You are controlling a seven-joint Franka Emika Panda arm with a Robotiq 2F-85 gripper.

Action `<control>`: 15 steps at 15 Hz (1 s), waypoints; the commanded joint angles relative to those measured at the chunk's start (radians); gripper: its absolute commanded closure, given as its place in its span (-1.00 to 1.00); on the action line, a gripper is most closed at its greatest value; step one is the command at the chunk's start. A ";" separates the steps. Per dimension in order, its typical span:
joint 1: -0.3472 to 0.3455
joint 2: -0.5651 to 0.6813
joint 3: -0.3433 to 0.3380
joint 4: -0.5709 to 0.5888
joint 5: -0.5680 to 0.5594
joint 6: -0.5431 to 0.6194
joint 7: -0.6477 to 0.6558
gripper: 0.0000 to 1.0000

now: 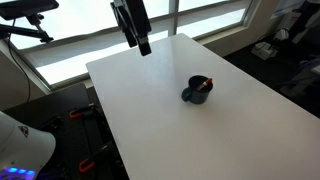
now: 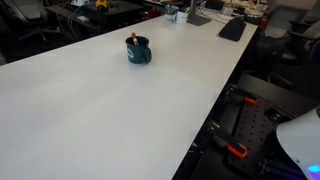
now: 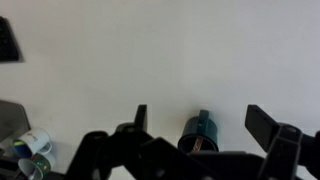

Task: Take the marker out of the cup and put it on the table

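Observation:
The dark blue-grey cup (image 1: 196, 91) stands on the white table (image 1: 150, 110), with the red-orange marker (image 1: 203, 84) leaning inside it. Both also show in an exterior view, cup (image 2: 138, 51) and marker (image 2: 131, 39). In the wrist view the cup (image 3: 200, 133) sits between the fingers, far below, with the marker (image 3: 197, 146) just visible in its mouth. My gripper (image 1: 140, 38) hangs high above the table's far side, well away from the cup. Its fingers (image 3: 200, 125) are spread wide and empty.
A keyboard (image 2: 232, 28) and small items lie at the table's far end. Office chairs and desks surround the table. Cups or cans (image 3: 35, 150) show at the wrist view's lower left edge. Windows run behind the arm.

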 commanded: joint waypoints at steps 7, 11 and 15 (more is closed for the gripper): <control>-0.113 0.271 0.015 0.116 -0.063 0.427 0.173 -1.00; -0.083 0.215 -0.008 0.067 -0.046 0.396 0.114 -1.00; -0.081 0.195 -0.007 0.060 -0.044 0.411 0.114 -1.00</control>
